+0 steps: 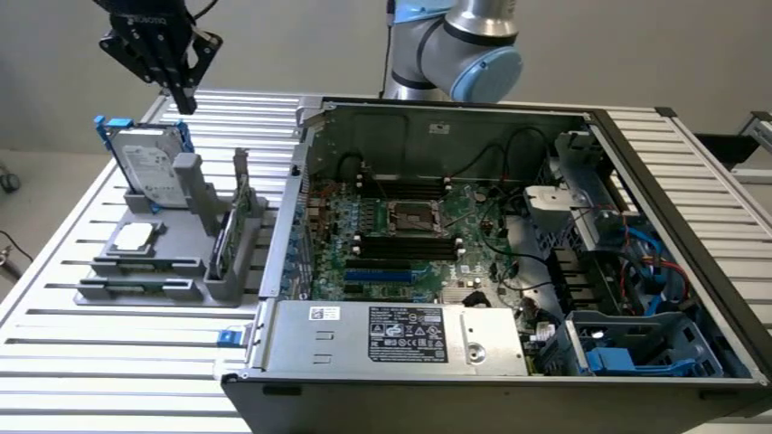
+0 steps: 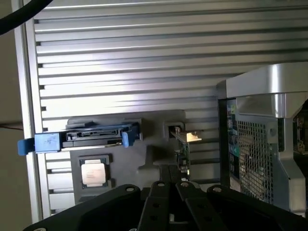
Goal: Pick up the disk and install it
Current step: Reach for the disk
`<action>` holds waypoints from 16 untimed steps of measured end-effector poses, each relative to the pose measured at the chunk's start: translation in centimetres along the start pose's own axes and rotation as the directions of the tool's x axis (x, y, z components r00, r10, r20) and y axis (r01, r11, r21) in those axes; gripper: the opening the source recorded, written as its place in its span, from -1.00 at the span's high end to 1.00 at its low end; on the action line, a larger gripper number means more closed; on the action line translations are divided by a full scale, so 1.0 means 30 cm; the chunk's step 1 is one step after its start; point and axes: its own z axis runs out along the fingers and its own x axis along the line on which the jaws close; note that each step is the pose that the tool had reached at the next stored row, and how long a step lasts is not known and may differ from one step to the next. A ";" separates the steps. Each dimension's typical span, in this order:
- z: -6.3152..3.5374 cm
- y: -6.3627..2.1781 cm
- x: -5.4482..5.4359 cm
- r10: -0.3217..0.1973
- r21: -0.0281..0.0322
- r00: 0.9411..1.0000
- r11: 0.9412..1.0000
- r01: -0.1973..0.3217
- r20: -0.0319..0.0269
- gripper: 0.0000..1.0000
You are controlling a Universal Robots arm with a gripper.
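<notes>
The disk (image 1: 151,165) stands upright on its edge in a grey holder (image 1: 157,271) on the slatted table, at the exterior view's left. It is a silver drive with a white label in a blue carrier. My gripper (image 1: 184,101) hangs in the air above and slightly behind the disk, apart from it, fingers shut with nothing between them. In the wrist view I look down on the disk's top edge (image 2: 91,137) with its blue carrier ends, and my gripper (image 2: 171,187) is shut, away from the disk.
The grey holder also carries a square silver chip (image 1: 133,237) and an upright card (image 1: 230,231). The open computer case (image 1: 507,253) lies beside it at the exterior view's right, with a grey power-supply box (image 1: 399,334) and blue bays (image 1: 639,353).
</notes>
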 end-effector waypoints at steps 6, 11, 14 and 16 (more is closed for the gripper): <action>0.005 0.014 0.093 0.000 0.005 1.000 1.000 0.000 0.000 0.79; 0.021 0.034 0.170 0.000 0.007 1.000 1.000 0.000 0.001 0.79; 0.028 0.046 0.216 0.000 0.008 1.000 1.000 0.000 0.001 0.79; 0.030 0.056 0.248 0.000 0.009 1.000 1.000 0.000 0.001 0.79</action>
